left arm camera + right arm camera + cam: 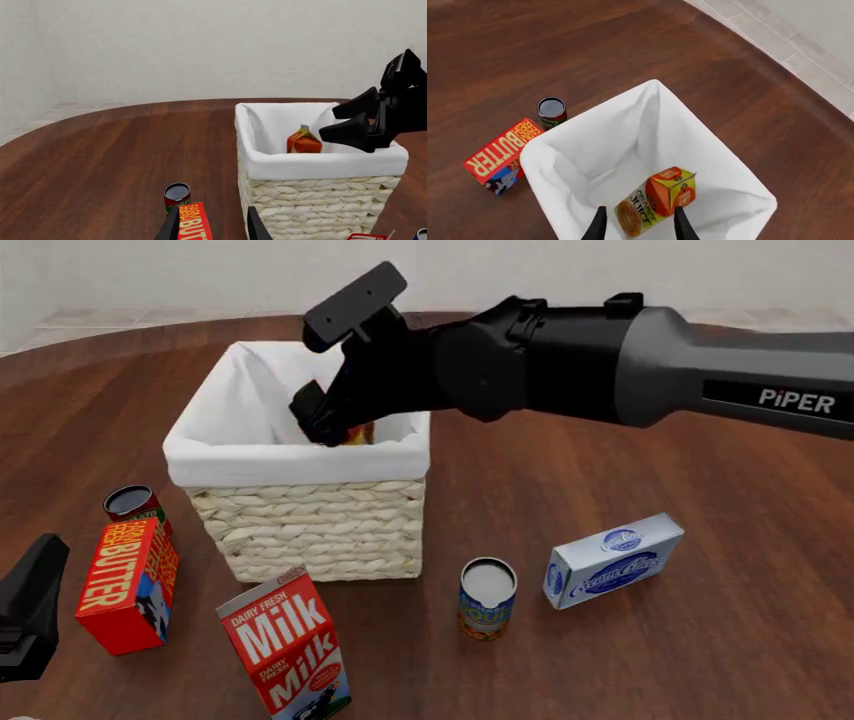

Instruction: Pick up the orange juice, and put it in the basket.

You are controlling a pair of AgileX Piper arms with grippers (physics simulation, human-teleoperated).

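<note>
The orange juice (657, 200), a small yellow carton with an orange top, lies tilted inside the basket (267, 455); its top shows over the white lining (303, 141), and only a sliver appears from the front (354, 435). My right gripper (314, 425) hangs over the middle of the basket with its fingers (350, 131) spread apart. The carton sits loose between and beyond the fingertips, so the right gripper (639, 225) is open. My left gripper (34, 605) is low at the near left edge of the table, open and empty (213, 230).
A red Butter box (127, 585) and a red can (134, 505) stand left of the basket. The Milk carton (287, 645), a can with a pale top (487, 595) and a blue-and-white box (614, 560) stand in front and to the right.
</note>
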